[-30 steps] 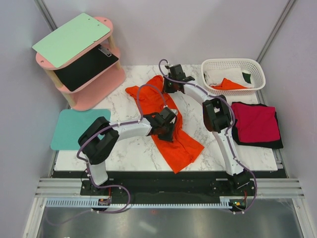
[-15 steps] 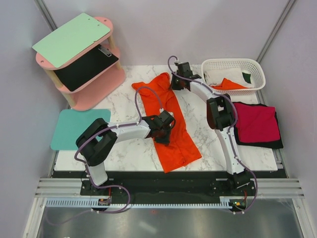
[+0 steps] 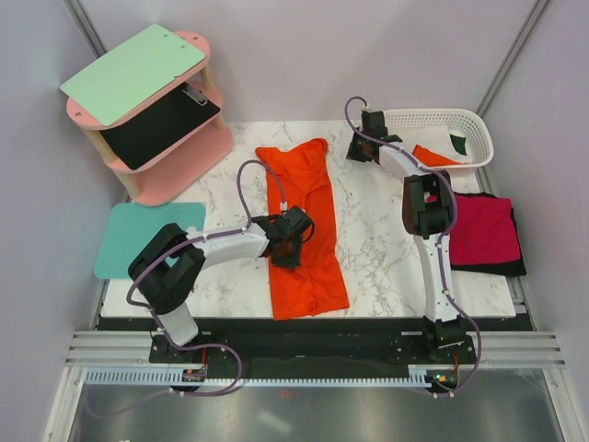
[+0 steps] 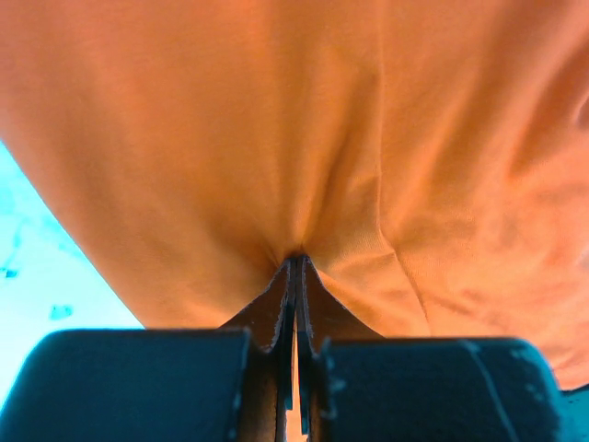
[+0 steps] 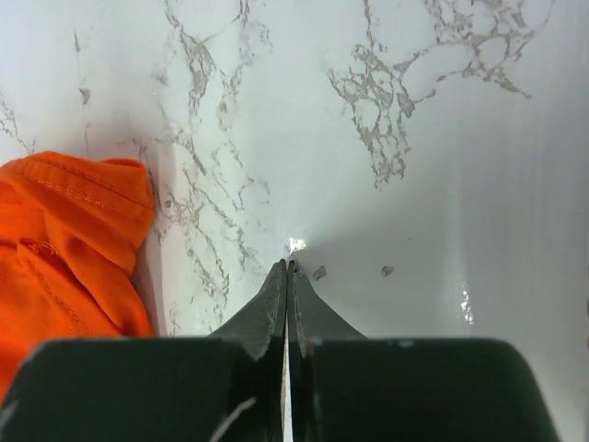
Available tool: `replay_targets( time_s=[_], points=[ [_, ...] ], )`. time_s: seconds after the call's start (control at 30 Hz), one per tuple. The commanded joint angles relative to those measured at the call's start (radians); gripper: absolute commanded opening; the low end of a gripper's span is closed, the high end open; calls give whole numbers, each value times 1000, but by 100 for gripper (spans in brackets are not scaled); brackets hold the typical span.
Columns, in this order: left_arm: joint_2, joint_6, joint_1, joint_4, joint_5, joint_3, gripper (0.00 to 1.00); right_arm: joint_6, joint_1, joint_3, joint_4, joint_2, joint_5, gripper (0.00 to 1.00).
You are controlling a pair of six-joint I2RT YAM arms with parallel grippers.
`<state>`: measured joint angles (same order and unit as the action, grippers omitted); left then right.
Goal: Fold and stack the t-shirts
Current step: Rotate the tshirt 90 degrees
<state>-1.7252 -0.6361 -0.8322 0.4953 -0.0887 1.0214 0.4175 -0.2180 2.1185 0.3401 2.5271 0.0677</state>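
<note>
A bright orange t-shirt (image 3: 308, 276) lies stretched lengthwise on the marble table; it also shows in the left wrist view (image 4: 276, 120) and at the left edge of the right wrist view (image 5: 55, 276). My left gripper (image 3: 283, 247) is shut on a pinch of this shirt's cloth near its middle left edge (image 4: 296, 260). My right gripper (image 3: 357, 149) is shut and empty, its tips on bare marble (image 5: 288, 265) just right of the shirt's top end. A folded crimson red t-shirt (image 3: 483, 230) lies on a black t-shirt (image 3: 515, 267) at the right.
A white lattice basket (image 3: 433, 114) at the back right holds another orange shirt (image 3: 433, 157) and a dark green one (image 3: 457, 144). A teal mat (image 3: 138, 235) lies at the left. A pink shelf (image 3: 175, 175) with a green board (image 3: 133, 72) stands back left.
The right gripper let go of the orange shirt's top end and moved right toward the basket. The left gripper pulled the shirt left, and the shirt now lies straighter.
</note>
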Motion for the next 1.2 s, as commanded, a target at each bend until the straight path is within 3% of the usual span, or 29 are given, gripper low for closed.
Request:
replay_targets(
  time_s=[0.0, 0.33, 0.67, 0.9, 1.17],
  points=[
    [27, 3, 4, 129, -52, -72, 2, -11, -12, -57, 5, -22, 27, 0],
    [174, 18, 2, 150, -104, -158, 2, -55, -50, -100, -79, -100, 103, 0],
    [443, 41, 11, 155, -213, -72, 2, -102, -141, -115, -145, -223, 99, 0],
    [470, 47, 135, 183, -166, -21, 2, -120, -195, 70, -67, -84, 136, 0],
    [490, 82, 295, 183, -80, -21, 2, -114, -216, 87, -36, -18, 138, 0]
  ],
)
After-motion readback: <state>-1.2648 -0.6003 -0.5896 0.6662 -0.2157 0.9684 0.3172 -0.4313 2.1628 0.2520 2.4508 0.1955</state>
